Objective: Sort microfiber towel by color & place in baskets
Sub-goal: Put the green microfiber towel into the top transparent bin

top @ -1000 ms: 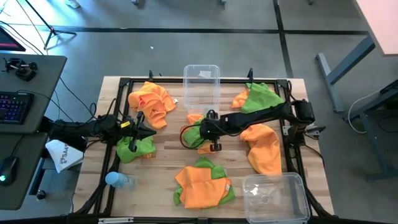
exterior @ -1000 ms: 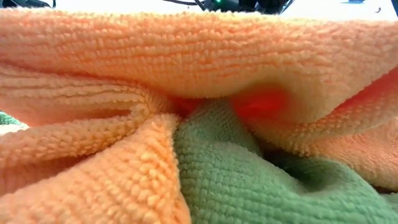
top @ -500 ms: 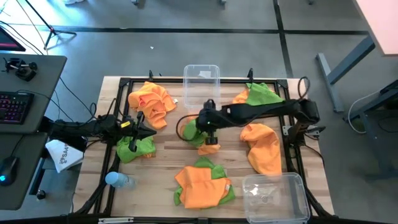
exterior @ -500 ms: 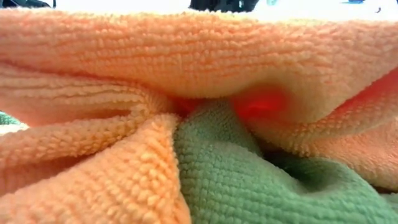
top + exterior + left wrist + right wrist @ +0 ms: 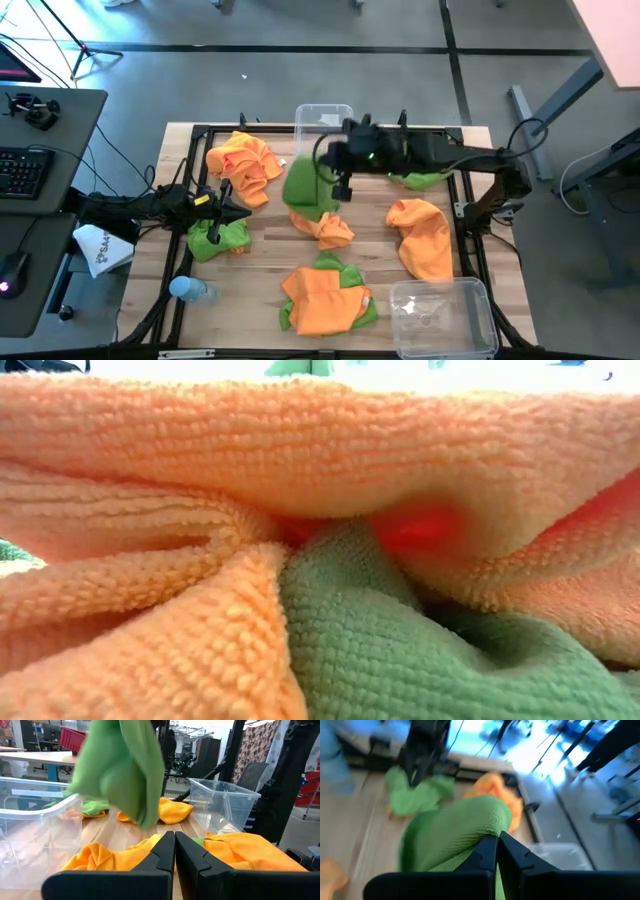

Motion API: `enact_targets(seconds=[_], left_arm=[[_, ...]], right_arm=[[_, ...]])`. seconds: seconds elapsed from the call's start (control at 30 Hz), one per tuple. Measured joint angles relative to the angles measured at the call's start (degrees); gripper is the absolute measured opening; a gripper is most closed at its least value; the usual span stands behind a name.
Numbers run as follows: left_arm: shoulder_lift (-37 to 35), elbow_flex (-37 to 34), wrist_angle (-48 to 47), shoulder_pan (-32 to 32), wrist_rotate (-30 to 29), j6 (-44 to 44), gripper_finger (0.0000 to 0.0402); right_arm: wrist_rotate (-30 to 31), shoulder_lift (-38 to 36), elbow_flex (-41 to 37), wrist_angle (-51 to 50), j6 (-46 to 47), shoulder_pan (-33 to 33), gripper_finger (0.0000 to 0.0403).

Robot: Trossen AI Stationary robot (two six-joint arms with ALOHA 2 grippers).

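1. High view: the right gripper [image 5: 338,180], fingers closed on a green towel [image 5: 305,187], has lifted it off the tabletop's centre toward the far-edge basket [image 5: 322,120].
2. Left wrist view: the left gripper [image 5: 174,851] stays closed, empty, over the green towel at the left.

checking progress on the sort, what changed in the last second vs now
The right gripper, shut on a green towel, lifted it off the middle pile and swung toward the far basket; the towel now hangs in the air beside that basket. An orange towel stays behind on the table. The left gripper stayed over the green towel at the left, and the other piles and the near basket did not move.
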Motion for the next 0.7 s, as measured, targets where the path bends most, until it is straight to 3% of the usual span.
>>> enact_targets(seconds=[0.33,0.7], left_arm=[[0.0,0.0,0.0,0.0,0.0,0.0,0.0],[0.0,0.0,0.0,0.0,0.0,0.0,0.0]], right_arm=[[0.2,-0.2,10.2,1.2,-4.0,-7.4,0.0],[-13.9,2.2,9.1,6.1,-3.6,-21.8,0.0]])
